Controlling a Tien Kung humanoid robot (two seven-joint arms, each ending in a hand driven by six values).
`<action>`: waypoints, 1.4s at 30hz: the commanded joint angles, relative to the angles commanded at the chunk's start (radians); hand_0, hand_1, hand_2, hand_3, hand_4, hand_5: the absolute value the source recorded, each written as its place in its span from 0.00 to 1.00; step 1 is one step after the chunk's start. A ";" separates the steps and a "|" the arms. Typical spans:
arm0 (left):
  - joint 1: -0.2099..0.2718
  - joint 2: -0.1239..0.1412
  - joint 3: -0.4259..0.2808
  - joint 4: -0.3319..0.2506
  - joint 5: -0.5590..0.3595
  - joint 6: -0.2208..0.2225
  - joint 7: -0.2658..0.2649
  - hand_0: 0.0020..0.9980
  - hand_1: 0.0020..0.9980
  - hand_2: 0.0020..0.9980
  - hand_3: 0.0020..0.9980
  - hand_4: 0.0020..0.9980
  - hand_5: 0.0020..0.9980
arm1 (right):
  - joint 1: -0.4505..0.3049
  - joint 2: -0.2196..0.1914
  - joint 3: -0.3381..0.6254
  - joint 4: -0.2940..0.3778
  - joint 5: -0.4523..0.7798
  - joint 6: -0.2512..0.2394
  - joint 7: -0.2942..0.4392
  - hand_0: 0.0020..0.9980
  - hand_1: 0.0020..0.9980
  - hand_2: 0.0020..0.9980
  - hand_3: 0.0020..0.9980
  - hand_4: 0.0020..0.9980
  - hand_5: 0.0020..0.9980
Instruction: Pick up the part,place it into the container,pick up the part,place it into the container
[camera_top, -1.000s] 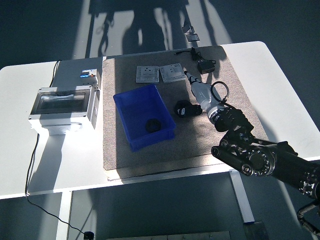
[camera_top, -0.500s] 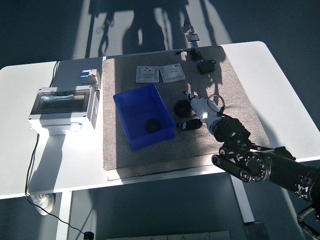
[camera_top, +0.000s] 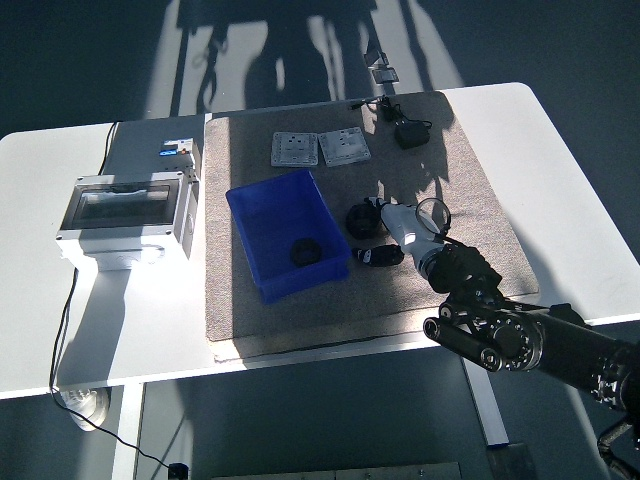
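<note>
While the right hand (camera_top: 385, 222) reaches in from the near right, it sits right by a round black part (camera_top: 362, 219) on the mat (camera_top: 450, 180), but I cannot tell if its fingers hold it. Just left is the blue container (camera_top: 262, 216) with another black part (camera_top: 304, 251) inside.

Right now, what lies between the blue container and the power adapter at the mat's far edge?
In the head view, two grey switch plates lie between the blue container and the power adapter.
</note>
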 joint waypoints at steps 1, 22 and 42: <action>0.000 0.000 0.000 0.000 0.001 0.000 0.000 0.68 0.64 0.62 0.55 0.43 0.53 | -0.001 0.000 -0.001 0.001 0.004 -0.003 0.005 0.75 0.40 0.44 0.42 0.50 0.13; 0.005 0.000 0.004 0.000 -0.008 0.004 0.001 0.69 0.64 0.62 0.55 0.42 0.53 | -0.009 -0.005 0.082 0.041 -0.019 -0.137 0.059 0.73 0.40 0.38 0.37 0.43 0.10; 0.009 0.003 0.006 0.000 -0.015 0.005 0.003 0.69 0.64 0.62 0.55 0.42 0.54 | -0.009 -0.070 0.059 0.463 -0.235 -0.089 0.016 0.74 0.51 0.51 0.41 0.42 0.13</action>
